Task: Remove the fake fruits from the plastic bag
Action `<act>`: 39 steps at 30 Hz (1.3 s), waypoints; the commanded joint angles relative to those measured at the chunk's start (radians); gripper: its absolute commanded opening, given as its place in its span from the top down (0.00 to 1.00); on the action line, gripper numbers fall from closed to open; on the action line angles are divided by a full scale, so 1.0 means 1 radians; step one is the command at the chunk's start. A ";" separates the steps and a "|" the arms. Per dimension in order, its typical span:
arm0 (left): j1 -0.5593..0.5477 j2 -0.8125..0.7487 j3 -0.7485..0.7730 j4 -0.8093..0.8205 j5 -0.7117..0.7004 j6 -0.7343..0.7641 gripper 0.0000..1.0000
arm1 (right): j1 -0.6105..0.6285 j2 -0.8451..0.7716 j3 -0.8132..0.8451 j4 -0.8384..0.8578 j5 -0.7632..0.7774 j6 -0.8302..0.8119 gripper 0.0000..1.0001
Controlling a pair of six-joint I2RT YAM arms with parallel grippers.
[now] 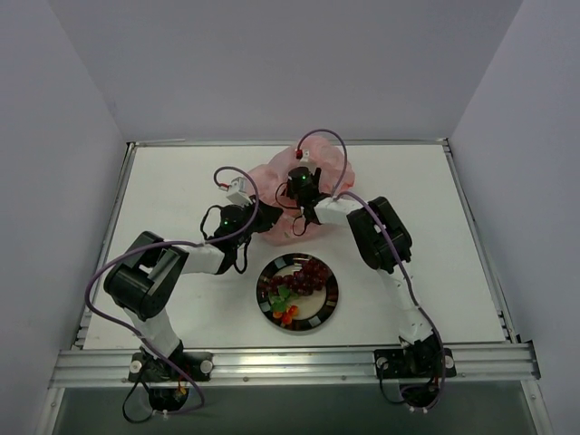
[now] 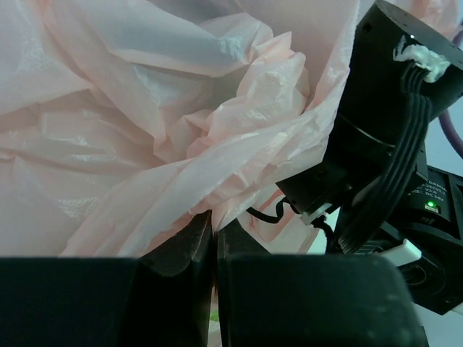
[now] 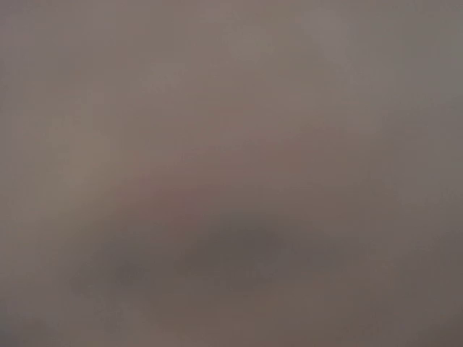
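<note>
The pink plastic bag [image 1: 317, 172] lies crumpled at the back middle of the table and fills the left wrist view [image 2: 145, 123]. My left gripper [image 2: 214, 231] is shut on a fold of the bag's edge; in the top view it sits at the bag's left side [image 1: 270, 216]. My right gripper [image 1: 299, 186] is pushed into the bag from above; its wrist view is a blurred pink-grey and its fingers do not show. A dark grape bunch [image 1: 311, 275] and small orange pieces with green leaves [image 1: 284, 308] lie on the plate. The peach is hidden.
The round dark-rimmed plate [image 1: 330, 308] sits in front of the bag, between the two arms. The right arm's black wrist and cables [image 2: 391, 144] hang close beside my left gripper. White walls stand around the table.
</note>
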 commanded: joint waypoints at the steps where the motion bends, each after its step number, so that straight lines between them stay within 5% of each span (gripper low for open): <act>1: -0.004 -0.016 0.040 0.028 0.008 0.015 0.98 | -0.005 -0.065 -0.036 0.075 0.013 0.035 0.44; 3: -0.004 -0.015 0.046 0.027 0.005 0.023 0.98 | -0.005 -0.138 -0.118 0.110 -0.017 0.018 0.68; 4: -0.003 -0.013 0.055 0.017 -0.004 0.027 0.98 | -0.005 -0.169 -0.146 0.124 -0.030 0.014 0.69; 16: 0.002 -0.013 0.172 -0.082 -0.058 0.072 0.98 | -0.009 -0.537 -0.439 -0.019 -0.402 -0.031 0.66; 23: 0.012 -0.016 0.235 -0.159 -0.093 0.093 0.98 | -0.005 -0.740 -0.568 -0.071 -0.297 0.011 0.67; 32: 0.042 0.048 0.315 -0.191 -0.101 0.106 0.98 | 0.043 -0.977 -0.694 -0.132 -0.461 -0.009 0.67; 39: 0.055 0.086 0.339 -0.213 -0.094 0.116 0.98 | 0.220 -1.200 -0.814 -0.353 -0.401 -0.023 0.67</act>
